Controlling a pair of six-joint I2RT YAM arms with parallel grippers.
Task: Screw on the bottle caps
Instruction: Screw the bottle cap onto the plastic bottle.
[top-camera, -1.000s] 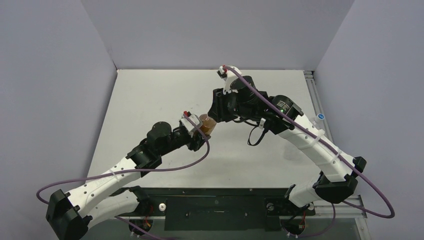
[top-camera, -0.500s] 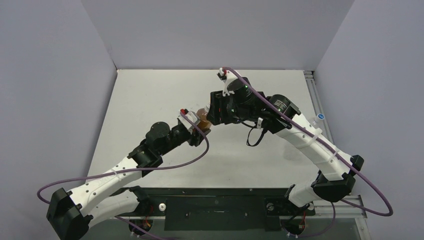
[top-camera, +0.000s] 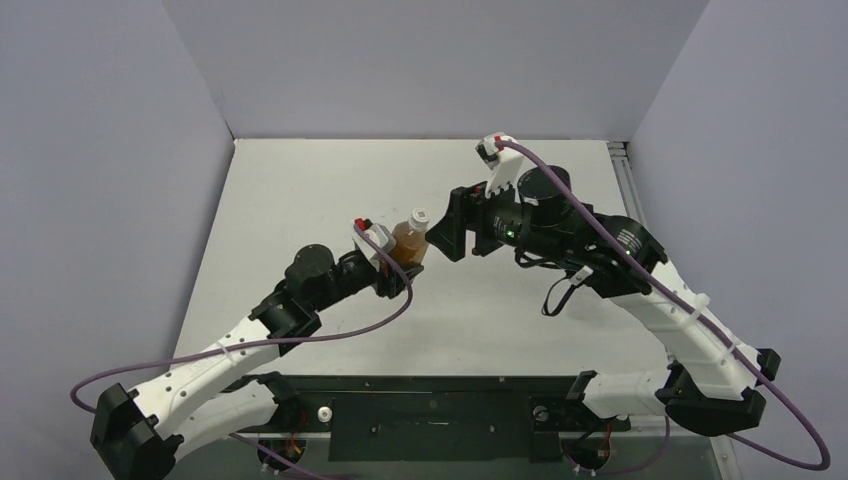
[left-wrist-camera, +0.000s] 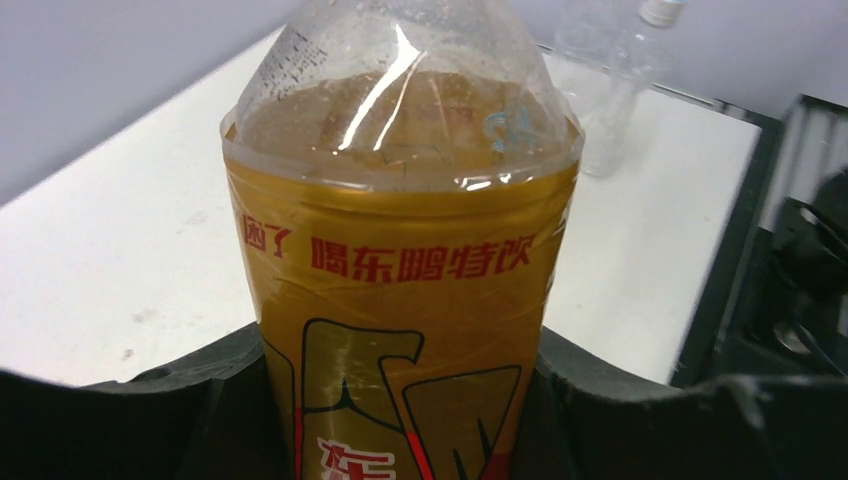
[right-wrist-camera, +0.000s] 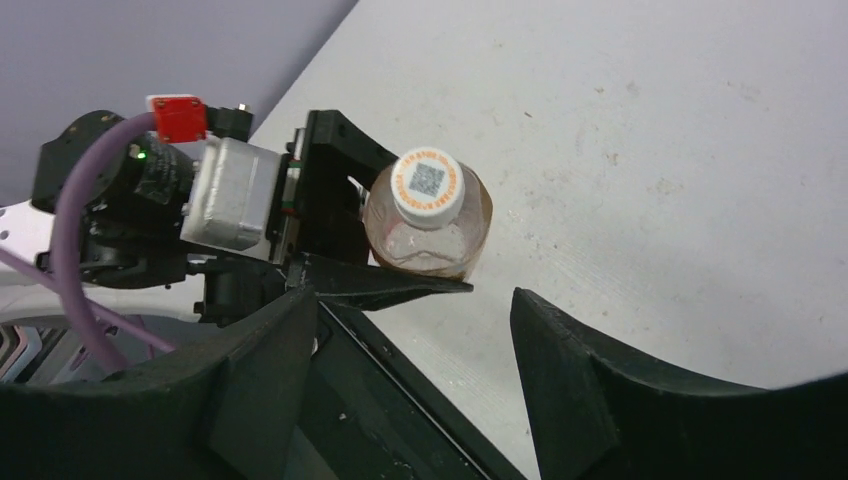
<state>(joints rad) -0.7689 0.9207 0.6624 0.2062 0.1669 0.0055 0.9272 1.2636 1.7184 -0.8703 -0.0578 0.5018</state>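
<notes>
I see left end effector (top-camera: 400, 258) gripping amber plastic bottle (left-wrist-camera: 400, 290), white round screw cap (right-wrist-camera: 428, 183) on its neck; right end effector (right-wrist-camera: 412, 300) wide, cap just ahead, untouched.

The amber bottle (left-wrist-camera: 402, 125) wears a yellow label (left-wrist-camera: 400, 300) with red characters, its white cap (right-wrist-camera: 428, 183) shows a black square code ringed in orange lettering, and the surface (top-camera: 300, 190) is white.
</notes>
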